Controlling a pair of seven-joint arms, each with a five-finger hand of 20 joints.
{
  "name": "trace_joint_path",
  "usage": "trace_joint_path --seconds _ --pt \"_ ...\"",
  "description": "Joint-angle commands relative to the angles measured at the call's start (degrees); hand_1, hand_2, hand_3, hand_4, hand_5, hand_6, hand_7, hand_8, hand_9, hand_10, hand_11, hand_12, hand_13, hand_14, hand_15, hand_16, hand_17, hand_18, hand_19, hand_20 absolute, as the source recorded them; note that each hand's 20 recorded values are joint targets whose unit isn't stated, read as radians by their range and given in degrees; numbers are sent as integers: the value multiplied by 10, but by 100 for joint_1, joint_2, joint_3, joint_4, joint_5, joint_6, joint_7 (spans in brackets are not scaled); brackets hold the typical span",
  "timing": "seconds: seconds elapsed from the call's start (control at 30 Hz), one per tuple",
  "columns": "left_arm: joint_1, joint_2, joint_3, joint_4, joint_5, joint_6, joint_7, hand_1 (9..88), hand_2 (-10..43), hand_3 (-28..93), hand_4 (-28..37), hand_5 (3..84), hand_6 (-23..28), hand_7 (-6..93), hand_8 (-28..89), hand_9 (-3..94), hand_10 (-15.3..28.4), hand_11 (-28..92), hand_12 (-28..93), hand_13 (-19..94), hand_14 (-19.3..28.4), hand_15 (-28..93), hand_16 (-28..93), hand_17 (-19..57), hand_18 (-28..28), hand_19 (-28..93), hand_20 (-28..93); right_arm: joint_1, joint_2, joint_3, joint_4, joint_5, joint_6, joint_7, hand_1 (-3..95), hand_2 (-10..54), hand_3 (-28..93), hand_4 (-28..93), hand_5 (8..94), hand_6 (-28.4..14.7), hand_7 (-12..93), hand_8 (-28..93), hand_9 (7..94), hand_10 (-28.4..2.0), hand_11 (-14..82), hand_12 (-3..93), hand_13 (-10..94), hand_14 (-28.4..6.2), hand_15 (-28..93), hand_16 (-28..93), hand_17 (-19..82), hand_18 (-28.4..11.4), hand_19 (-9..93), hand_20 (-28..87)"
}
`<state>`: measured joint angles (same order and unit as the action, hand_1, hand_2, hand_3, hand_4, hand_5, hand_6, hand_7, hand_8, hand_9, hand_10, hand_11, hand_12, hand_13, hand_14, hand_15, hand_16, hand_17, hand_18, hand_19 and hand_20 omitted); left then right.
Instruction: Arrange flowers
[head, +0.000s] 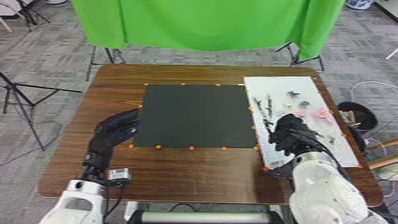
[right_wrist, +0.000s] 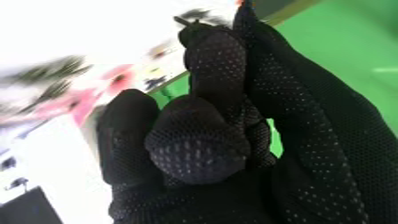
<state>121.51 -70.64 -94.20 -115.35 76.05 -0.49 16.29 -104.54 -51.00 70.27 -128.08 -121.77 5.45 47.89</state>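
Several flowers (head: 322, 114): lying on white sheet (head: 266, 85), beside black mat (head: 191, 117).
Right hand (head: 295, 133): over sheet; fingers narrow, bent inward, thin dark stem seen in them.
Left hand (head: 117, 128): by mat's left edge; can't tell how it's set.
Next pick, my guess: single stem, pinched low, petals clear, lifted straight.

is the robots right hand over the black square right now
No, the right hand is over the white panel with the pink flowers, to the right of the black square.
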Motion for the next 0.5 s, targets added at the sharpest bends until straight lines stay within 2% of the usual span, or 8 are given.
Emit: trace_joint_path --seconds 0.03,0.13,0.27,0.33,0.5 --pt "117 204 -148 67 -151 146 -56 396 -95 617 -129 461 12 169 -67 366 108 230 175 347 162 244 15 117 170 265 219 1181 -129 -686 203 863 227 -279 571 -95 610 247 659 -69 527 199 886 -138 365 396 937 -17 619 245 716 -66 932 447" --pt "209 269 -245 72 -162 233 -34 395 -95 617 -128 461 12 169 -68 366 107 231 175 348 162 245 14 116 170 265 219 1585 -175 -1015 355 1222 215 -398 573 -95 608 248 661 -71 525 199 887 -140 361 396 937 -19 618 243 718 -67 932 443" --pt "246 365 -360 132 -241 320 -35 393 -95 618 -129 463 12 172 -68 367 108 232 174 348 162 247 14 115 170 264 218 2041 -288 -1430 596 1528 242 -453 576 -95 607 247 664 -73 521 201 889 -142 354 398 937 -20 616 239 719 -65 932 436" --pt "316 379 -463 156 -246 350 1 393 -95 619 -129 464 12 173 -69 369 108 233 174 349 162 248 13 115 170 263 218 2256 -317 -1659 727 1711 318 -485 577 -95 607 247 665 -74 520 202 890 -142 352 398 937 -21 616 237 720 -65 932 432" --pt "413 429 -588 231 -406 542 27 392 -95 621 -127 463 11 176 -69 369 108 234 172 349 162 250 13 113 168 259 216 2759 -397 -2190 1108 2146 510 -543 582 -95 602 247 666 -75 519 199 891 -142 348 397 937 -22 615 232 721 -63 932 425"
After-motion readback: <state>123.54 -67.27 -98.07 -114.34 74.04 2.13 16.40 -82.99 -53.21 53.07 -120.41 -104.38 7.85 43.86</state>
